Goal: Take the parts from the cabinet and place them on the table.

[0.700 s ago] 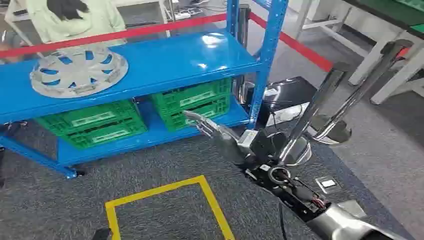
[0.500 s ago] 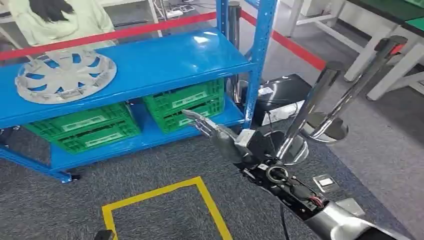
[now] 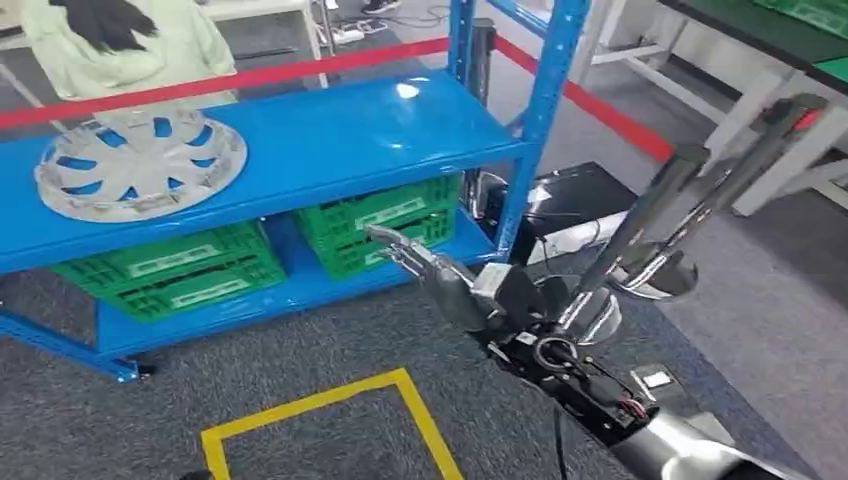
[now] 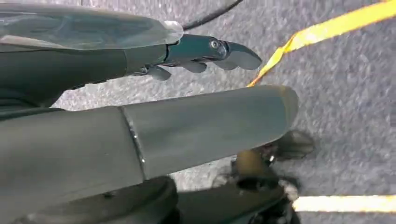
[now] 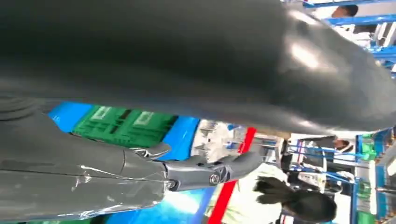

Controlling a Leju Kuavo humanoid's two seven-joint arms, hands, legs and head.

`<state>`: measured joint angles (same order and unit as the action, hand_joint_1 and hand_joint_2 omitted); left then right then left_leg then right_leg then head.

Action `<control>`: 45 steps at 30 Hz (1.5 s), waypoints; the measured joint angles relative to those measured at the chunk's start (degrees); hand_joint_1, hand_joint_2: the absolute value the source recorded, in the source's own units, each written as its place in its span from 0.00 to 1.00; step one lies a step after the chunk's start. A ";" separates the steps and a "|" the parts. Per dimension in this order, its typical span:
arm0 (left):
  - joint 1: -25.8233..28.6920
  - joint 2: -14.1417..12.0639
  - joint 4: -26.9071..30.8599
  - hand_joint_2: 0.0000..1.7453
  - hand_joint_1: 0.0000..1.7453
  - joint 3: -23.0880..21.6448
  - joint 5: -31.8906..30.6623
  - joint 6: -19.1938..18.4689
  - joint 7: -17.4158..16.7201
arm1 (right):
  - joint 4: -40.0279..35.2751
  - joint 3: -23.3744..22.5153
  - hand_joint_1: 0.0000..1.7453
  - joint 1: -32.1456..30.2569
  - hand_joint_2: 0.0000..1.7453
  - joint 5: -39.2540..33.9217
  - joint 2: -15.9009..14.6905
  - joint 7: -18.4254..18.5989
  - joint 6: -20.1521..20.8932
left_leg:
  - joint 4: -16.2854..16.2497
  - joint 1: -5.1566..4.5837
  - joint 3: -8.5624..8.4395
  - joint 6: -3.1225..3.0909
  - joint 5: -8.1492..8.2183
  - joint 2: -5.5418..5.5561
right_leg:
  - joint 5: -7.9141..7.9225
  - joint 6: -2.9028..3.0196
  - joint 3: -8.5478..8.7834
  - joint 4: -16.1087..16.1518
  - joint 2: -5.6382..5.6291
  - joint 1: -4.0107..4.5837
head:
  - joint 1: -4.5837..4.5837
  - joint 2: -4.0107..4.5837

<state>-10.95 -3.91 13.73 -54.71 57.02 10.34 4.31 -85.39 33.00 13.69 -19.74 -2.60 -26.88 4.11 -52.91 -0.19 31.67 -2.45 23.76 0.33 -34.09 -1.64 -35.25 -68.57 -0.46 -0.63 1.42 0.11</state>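
A silver wheel cover [image 3: 140, 165] lies flat on the left of the blue cabinet's middle shelf [image 3: 330, 140]. My right hand [image 3: 430, 270] reaches forward at the height of the bottom shelf, short of the cabinet's right end, fingers stretched out and holding nothing. It is far to the right of the wheel cover and below it. In the right wrist view the right hand [image 5: 140, 172] points toward the red tape. My left hand [image 4: 84, 74] hangs over the grey carpet, fingers [image 4: 205, 51] extended and apart from the thumb, empty.
Four green crates [image 3: 385, 222] [image 3: 170, 268] sit on the bottom shelf. A person in a pale top [image 3: 120, 45] sits behind the cabinet and a red barrier tape [image 3: 300, 65]. Chrome stanchions [image 3: 650, 215] lean at my right. A yellow tape square [image 3: 330, 400] marks the carpet.
The whole picture has shifted a little, so the camera has moved. My right arm and hand keep the same outstretched pose, and the wheel cover stays on its shelf.
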 joint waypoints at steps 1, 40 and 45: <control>0.03 0.00 0.00 0.00 0.00 0.00 0.00 0.22 0.00 | 0.02 0.00 0.00 -0.26 0.00 0.00 0.00 0.00 -0.02 | -0.01 -0.03 -0.45 -0.04 0.41 0.02 | -0.85 -0.12 -2.55 -3.94 0.01 -0.01 | 0.09 0.00; -0.06 0.28 0.00 0.00 0.00 0.00 -0.02 0.39 0.31 | -1.64 -0.35 0.00 -1.17 0.00 0.26 0.04 0.42 -0.15 | -0.98 -0.10 -2.76 1.51 3.39 0.29 | 10.91 1.10 1.35 13.05 -0.03 0.30 | 0.72 0.00; -0.18 0.15 0.00 0.00 0.00 -0.02 -0.09 0.39 0.33 | -1.90 -0.42 0.00 -0.81 0.00 0.26 0.04 0.44 -0.24 | -8.22 0.04 0.74 2.98 7.08 -0.21 | 10.19 2.23 3.28 14.10 -0.04 -0.05 | -0.37 0.00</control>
<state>-11.12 -3.76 13.73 -54.73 56.94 10.73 4.63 -87.30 32.59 12.88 -19.47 -2.56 -26.45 3.87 -61.13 -0.14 32.41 0.53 30.84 0.12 -23.90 0.59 -31.97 -54.47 -0.50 -0.68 1.05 0.11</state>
